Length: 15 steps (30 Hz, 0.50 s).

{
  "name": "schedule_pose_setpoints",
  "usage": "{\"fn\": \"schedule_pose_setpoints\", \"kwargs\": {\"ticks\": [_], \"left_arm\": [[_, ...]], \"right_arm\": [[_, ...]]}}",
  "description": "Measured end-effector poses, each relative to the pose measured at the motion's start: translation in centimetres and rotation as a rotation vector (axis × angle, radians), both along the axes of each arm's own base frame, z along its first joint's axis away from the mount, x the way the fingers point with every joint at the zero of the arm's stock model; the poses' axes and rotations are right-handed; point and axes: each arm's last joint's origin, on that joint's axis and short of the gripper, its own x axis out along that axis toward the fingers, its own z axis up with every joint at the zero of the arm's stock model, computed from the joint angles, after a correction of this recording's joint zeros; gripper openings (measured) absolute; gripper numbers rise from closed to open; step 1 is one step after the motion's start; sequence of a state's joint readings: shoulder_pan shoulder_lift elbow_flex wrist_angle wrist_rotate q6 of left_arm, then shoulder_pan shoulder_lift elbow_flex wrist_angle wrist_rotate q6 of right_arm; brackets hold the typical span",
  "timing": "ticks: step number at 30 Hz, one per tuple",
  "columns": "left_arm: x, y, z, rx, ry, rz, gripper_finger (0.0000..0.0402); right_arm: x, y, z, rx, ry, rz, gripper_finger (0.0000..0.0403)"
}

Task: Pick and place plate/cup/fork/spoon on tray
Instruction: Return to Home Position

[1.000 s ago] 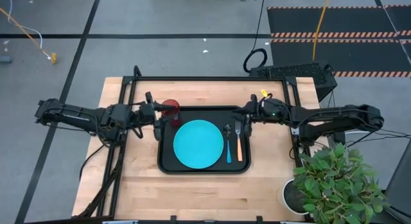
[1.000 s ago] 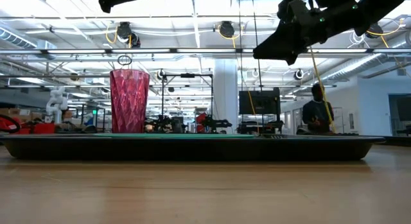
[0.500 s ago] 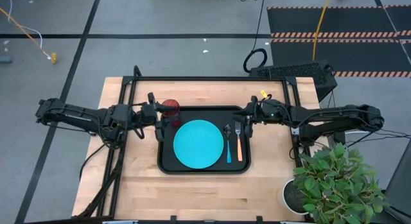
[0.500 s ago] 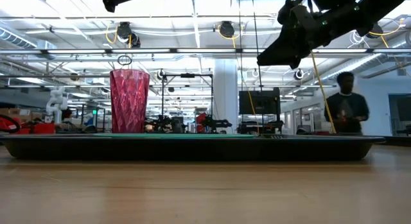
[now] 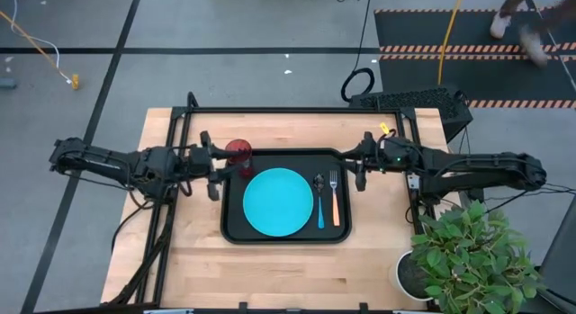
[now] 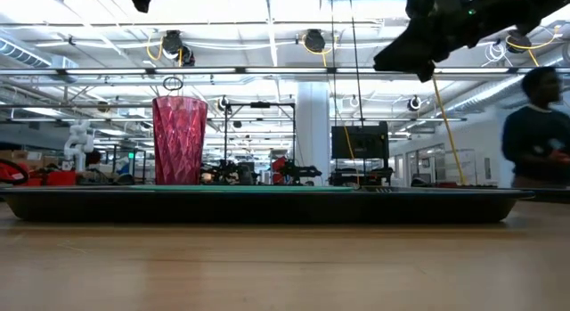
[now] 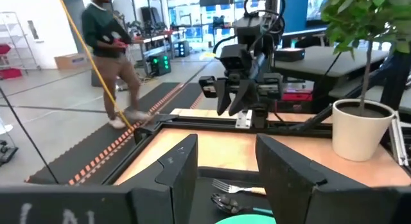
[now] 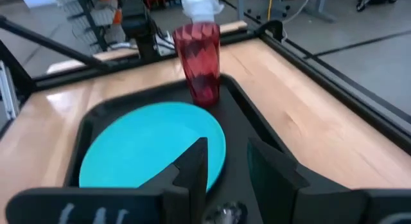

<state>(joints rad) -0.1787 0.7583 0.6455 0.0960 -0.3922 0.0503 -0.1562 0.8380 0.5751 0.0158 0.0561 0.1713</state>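
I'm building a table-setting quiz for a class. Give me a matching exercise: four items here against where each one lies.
1 plate
2 cup
3 fork
4 spoon

A far left corner of the tray
B middle of the tray
C between plate and fork
D nearest the tray's right rim

Pairs: 1-B; 2-A; 3-D; 4-C

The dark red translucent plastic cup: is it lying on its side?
No, the dark red translucent cup stands upright on the black rectangular tray.
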Motion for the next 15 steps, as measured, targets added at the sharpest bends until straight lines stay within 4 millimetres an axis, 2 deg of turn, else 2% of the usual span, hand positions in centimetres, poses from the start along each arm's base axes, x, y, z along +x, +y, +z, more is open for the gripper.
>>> {"fn": "schedule_pose_setpoints", "kwargs": {"ticks": [9, 15], "left_arm": [[-3.6, 0.7, -2.8, -0.055, -0.172, 0.040, 0.0161], [-5.5, 1.0, -4.3, -0.099, -0.241, 0.031, 0.0161]], "right_arm": [[-0.5, 0.1, 0.0, -0.017, 0.020, 0.005, 0.0102], [-1.0, -0.1, 0.3, -0.045, 0.016, -0.065, 0.0102]]}}
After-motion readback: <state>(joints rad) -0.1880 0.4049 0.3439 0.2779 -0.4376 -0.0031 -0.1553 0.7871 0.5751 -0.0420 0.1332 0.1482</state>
